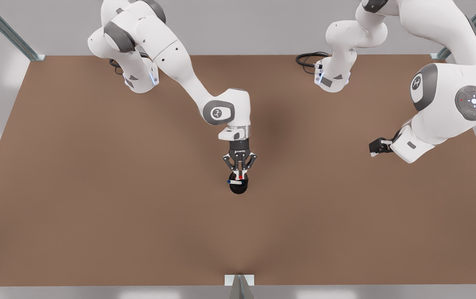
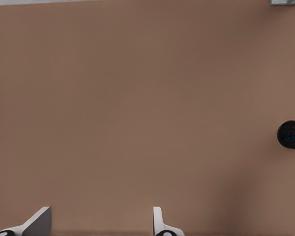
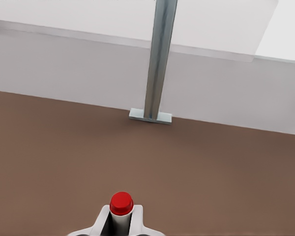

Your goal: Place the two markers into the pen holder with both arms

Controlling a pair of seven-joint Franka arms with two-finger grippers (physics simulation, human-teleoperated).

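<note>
1. Brown table [image 1: 96, 207] fills the front view. The right gripper [image 1: 240, 176] hangs at mid-table directly over the black pen holder [image 1: 238, 189], its fingers closed on the red-capped marker [image 1: 241, 177]. The blue-capped marker [image 1: 234, 181] sits in the holder, leaning toward the front view's left with its dark end over the rim. The left gripper [image 1: 374, 147] waits well apart on the front view's right, raised off the table; here I cannot tell how far its fingers are spread.

2. Left wrist view: the two white fingertips [image 2: 39, 221] stand wide apart with nothing between them. Far off sits the pen holder [image 2: 291, 136], something blue inside.

3. Right wrist view: the fingers [image 3: 101, 221] clamp the white barrel of the red-capped marker [image 3: 121, 204], red cap up. A metal post [image 3: 160, 59] stands at the table's edge.
</note>
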